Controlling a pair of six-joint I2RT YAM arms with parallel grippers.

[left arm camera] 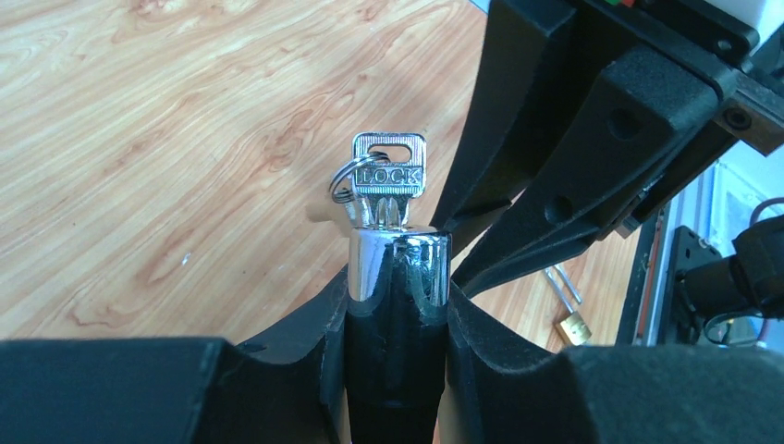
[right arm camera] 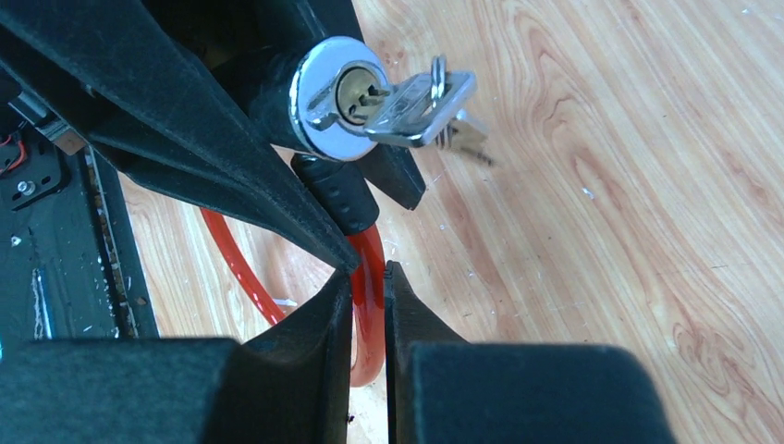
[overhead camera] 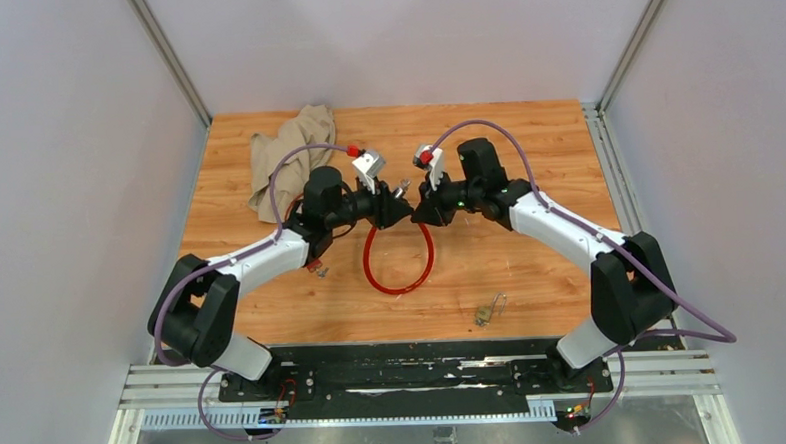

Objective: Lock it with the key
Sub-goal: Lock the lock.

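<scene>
Key (left arm camera: 388, 180) in lock (left arm camera: 399, 264) gripped by left hand (left arm camera: 398, 301).

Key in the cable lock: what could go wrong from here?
1. Neither gripper holds the key. The left gripper clamps the lock cylinder, and the right gripper clamps the red cable. Freeing the right to turn the key may let the cable sag or twist.
2. The ring and spare key hang off the key's head and may foul a pinch.
</scene>
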